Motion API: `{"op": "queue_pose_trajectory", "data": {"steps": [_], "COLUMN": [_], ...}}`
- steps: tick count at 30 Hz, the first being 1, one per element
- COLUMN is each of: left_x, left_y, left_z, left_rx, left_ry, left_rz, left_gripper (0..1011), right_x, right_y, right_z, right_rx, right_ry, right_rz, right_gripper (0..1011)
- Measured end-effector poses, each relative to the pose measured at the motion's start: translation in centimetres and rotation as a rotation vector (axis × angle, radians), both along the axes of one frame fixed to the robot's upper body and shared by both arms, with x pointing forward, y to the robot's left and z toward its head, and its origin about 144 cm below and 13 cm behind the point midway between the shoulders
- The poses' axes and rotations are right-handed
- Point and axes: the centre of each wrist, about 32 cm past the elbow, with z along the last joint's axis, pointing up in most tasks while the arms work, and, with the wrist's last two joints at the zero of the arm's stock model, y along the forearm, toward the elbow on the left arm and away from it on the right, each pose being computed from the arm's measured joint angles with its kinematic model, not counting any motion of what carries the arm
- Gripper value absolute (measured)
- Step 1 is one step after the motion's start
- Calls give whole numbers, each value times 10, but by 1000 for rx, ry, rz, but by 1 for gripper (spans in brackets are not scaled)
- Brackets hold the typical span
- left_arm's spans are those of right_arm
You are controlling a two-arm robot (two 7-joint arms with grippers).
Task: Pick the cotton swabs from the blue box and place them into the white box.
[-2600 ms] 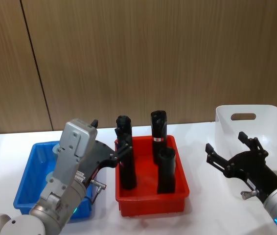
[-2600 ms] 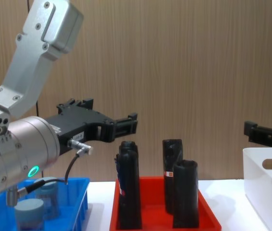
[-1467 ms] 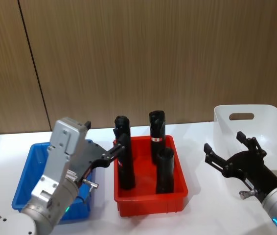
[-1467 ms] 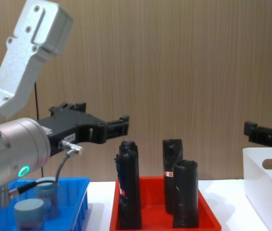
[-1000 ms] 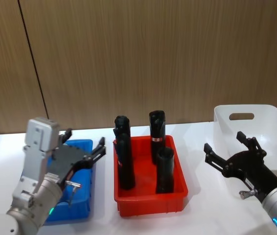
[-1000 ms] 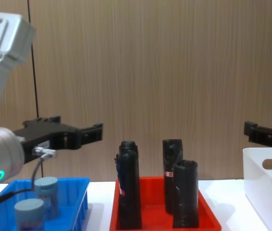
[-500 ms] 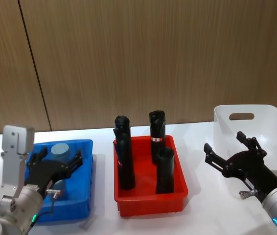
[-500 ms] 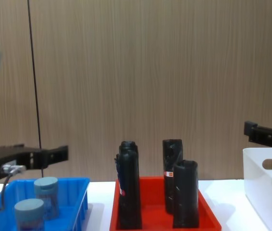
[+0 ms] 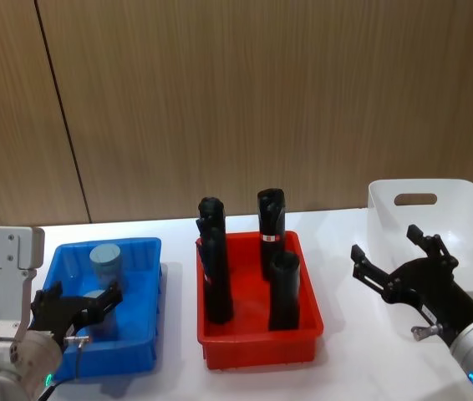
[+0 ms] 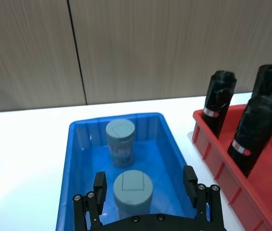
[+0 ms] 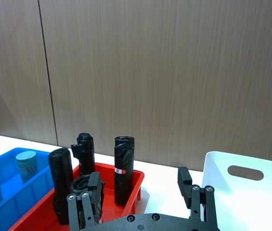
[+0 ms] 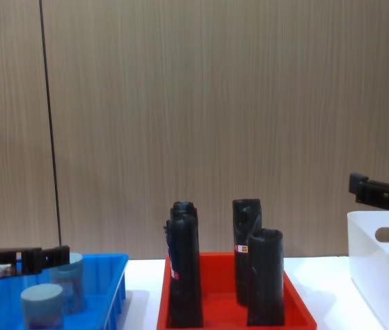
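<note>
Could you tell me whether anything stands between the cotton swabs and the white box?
Yes. The red tray of black rolls sits between the blue box, where the left gripper hovers by the cotton swabs, and the white box by the right gripper.

The left pincer hangs low, jaws spread; the right pincer hovers forward, jaws likewise spread.
</note>
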Motion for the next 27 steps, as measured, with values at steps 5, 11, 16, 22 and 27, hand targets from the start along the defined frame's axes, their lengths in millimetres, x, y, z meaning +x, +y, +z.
{"op": "queue_pose_trajectory", "data": {"steps": [5,11,16,22,27], "left_x": [6,15,21,28,32], "left_y": [2,4,7,9,12], "left_z": [-2,-4,-6,-7,-8], "left_rx": [-3,-6,-15,-24,-31], "left_ry": [44,89,121,150,168], "left_rz": [12,23,22,22,21], "left_gripper": [1004,1004,1004,1004,1004], "right_x": [0,0,0,0,0], "right_y": [0,0,0,0,0], "right_z": [0,0,0,0,0], "right_rx": [0,0,0,0,0], "right_ry": [0,0,0,0,0], "right_rz": [0,0,0,0,0], "right_gripper": [1002,1002,1002,1002,1002]}}
